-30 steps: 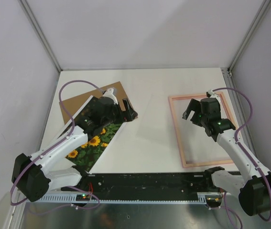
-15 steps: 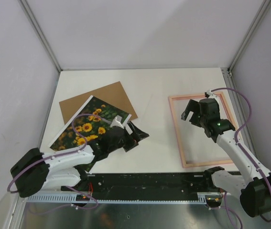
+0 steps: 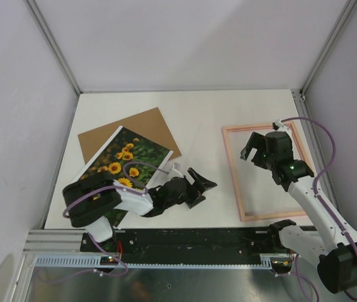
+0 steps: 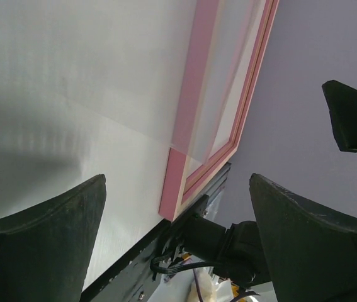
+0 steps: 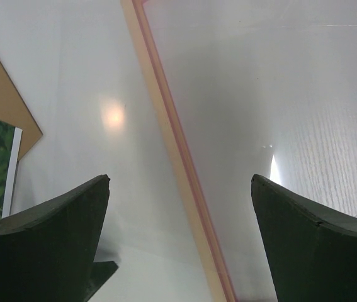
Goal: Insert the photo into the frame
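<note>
Status: we're at the pick-up step and the photo (image 3: pixel 124 157) is not in hand. It lies flat at the left of the counter (image 3: pixel 197 119), turned on a diagonal. Its far part overlaps the brown board (image 3: pixel 141 124), and its near corner is hidden under the left arm.

The frame (image 3: pixel 231 170) sits flat at the right, well apart from the photo, with a clear sheet lying over its left rail and reaching inside.

The left pincer (image 3: pixel 202 187) is released and holds nothing. It hangs low over the counter between photo and frame, just off the photo's near-right edge. Its wrist view shows the fingers spread wide, with the frame's near-left corner beyond them.

The right pincer (image 3: pixel 249 150) is also released and empty, hovering over the frame's left rail. In its wrist view that rail runs between the spread fingers, but we can't tell whether they touch it.

Next move, as we read it:
- Swing the left pincer back to a photo edge. The print is thin and flat, so the edge lying over the board looks like the easiest place to get a finger under.
- Carry the photo right and rotate it to square with the rails.
- Lay it inside the frame.

The fit looks close, so alignment matters. The right pincer is well placed to pin the frame so it doesn't slide.
</note>
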